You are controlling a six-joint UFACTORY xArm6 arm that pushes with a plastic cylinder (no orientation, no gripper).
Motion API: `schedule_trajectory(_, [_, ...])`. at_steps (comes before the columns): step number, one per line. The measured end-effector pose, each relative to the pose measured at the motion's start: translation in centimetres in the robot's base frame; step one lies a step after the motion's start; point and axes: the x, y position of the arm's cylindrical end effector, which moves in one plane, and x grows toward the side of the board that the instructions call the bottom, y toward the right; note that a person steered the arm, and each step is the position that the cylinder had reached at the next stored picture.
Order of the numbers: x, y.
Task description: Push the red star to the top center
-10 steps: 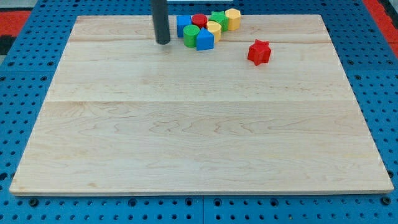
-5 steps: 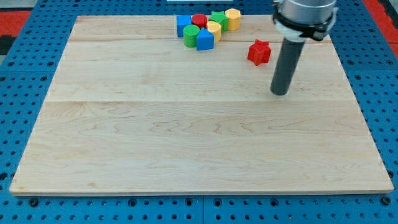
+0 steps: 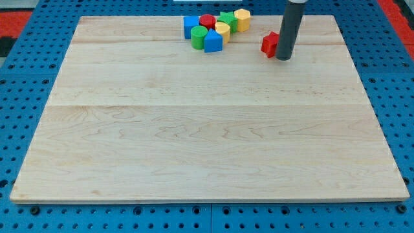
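Observation:
The red star (image 3: 269, 44) lies on the wooden board near the view's top, right of centre. The dark rod stands right against its right side and hides part of it. My tip (image 3: 283, 57) rests on the board at the star's lower right, touching or nearly touching it. A cluster of blocks lies to the star's left at the top centre: a blue block (image 3: 190, 26), a red cylinder (image 3: 207, 21), a green block (image 3: 227, 18), a yellow block (image 3: 242, 19), a yellow cylinder (image 3: 222, 30), a green cylinder (image 3: 198, 36) and a blue block (image 3: 213, 41).
The wooden board (image 3: 207, 129) lies on a blue pegboard table (image 3: 26, 97). Red patches show at the view's top corners (image 3: 16, 6).
My tip went from left of the cluster to the board's right side, then up against the red star. The star has shifted slightly up.

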Motion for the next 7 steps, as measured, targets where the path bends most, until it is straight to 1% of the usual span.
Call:
schedule_trajectory(2, [-3.8, -0.7])
schedule_trajectory(3, [-4.8, -1.7])
schedule_trajectory(4, [-4.8, 1.7])
schedule_trajectory(5, [-6.3, 1.5])
schedule_trajectory(6, [-9.2, 1.0])
schedule_trajectory(7, [-7.3, -5.7])
